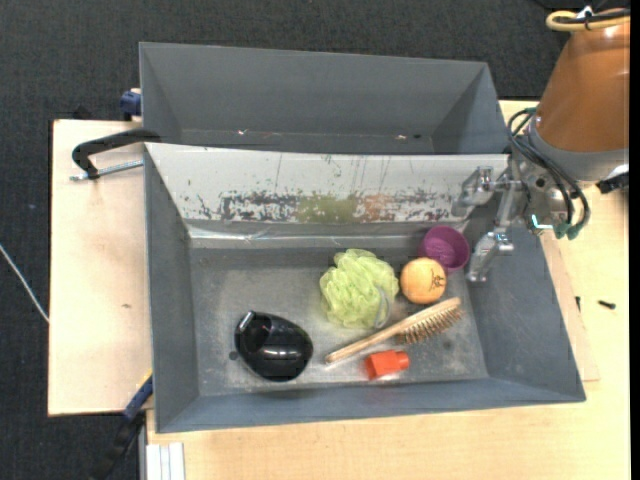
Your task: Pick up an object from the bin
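Observation:
My gripper [484, 258] hangs at the bin's right wall, its metal fingers pointing down, just right of a purple cup [445, 247] that lies near the back right of the floor. An orange-yellow ball [423, 280] rests just below and left of the cup. A wooden brush [400, 333] lies slanted in front of the ball. Nothing shows between the fingers.
A light green mesh sponge [356, 286] sits mid-floor, a small orange block [386, 364] near the front wall, and a black rounded object [271, 346] at the front left. The arm with its orange cover stands over the right rim.

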Controlling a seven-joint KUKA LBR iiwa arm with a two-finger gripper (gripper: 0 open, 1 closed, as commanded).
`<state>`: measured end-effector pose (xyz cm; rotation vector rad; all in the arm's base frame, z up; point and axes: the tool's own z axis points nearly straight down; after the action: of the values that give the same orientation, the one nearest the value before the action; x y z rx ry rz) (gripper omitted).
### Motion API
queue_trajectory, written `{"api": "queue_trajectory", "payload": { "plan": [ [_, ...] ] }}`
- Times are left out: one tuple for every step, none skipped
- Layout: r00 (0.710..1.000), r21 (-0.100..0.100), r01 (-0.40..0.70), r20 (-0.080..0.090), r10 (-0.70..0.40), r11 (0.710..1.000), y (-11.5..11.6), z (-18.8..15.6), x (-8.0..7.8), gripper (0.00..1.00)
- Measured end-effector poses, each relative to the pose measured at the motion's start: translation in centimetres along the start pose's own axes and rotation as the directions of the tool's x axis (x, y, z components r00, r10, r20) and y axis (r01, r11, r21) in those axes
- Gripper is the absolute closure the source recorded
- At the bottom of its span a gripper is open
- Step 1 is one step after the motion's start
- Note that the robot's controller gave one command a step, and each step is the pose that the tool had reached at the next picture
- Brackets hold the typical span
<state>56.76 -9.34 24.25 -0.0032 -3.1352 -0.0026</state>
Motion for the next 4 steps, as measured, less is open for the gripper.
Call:
{"api": "queue_trajectory", "payload": {
  "plan": [
    [1.000,0.002,0.002,0.008,-0.002,1.000,0.0,-0.4,-0.1,0.00],
    [0.996,0.002,0.086,0.010,-0.086,0.996,1.5,5.8,2.2,0.00],
    [0.941,0.002,0.338,0.004,-0.338,0.941,5.1,8.1,5.2,0.00],
    [0.960,0.002,0.281,0.005,-0.281,0.960,2.7,9.1,6.0,0.00]
  ]
}}
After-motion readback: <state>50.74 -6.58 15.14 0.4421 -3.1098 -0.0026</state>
